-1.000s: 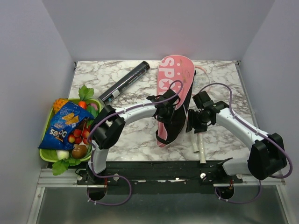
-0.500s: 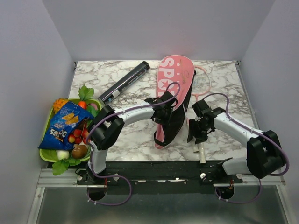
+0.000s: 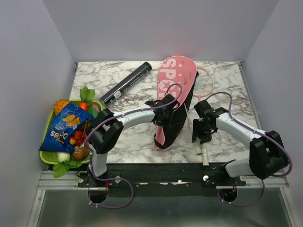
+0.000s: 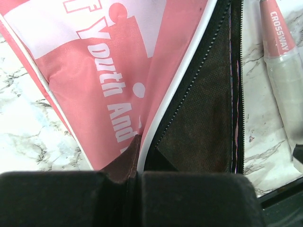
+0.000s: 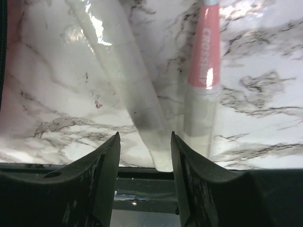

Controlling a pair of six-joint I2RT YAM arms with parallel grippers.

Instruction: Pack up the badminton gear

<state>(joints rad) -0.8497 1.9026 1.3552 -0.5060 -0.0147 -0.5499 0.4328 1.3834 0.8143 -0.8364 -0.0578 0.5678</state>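
The pink "SPORT" bag [image 3: 176, 78] lies mid-table with its black lining [image 3: 173, 125] gaping open. My left gripper [image 3: 165, 115] is shut on the bag's flap edge [image 4: 129, 153], pink cloth to its left and dark lining [image 4: 208, 118] to its right. Two rackets lie right of the bag, their pale pink frames [image 3: 205, 85] at the far end and their white handles [image 3: 202, 152] at the near edge. My right gripper [image 5: 144, 142] hangs open, straddling the end of one white handle [image 5: 128, 80]. The other handle [image 5: 206, 56] lies just right of it. The long black tube [image 3: 125, 84] lies far left.
A green tray [image 3: 46, 156] of toy fruit with a blue snack packet [image 3: 66, 125] on it stands at the table's left edge. Just beyond the handle ends is the table's near edge with a black rail [image 3: 156, 171]. Grey walls close in three sides.
My left gripper has drawn the bag's open end slightly to the left. My right gripper has moved nearer and lower over the racket handles.
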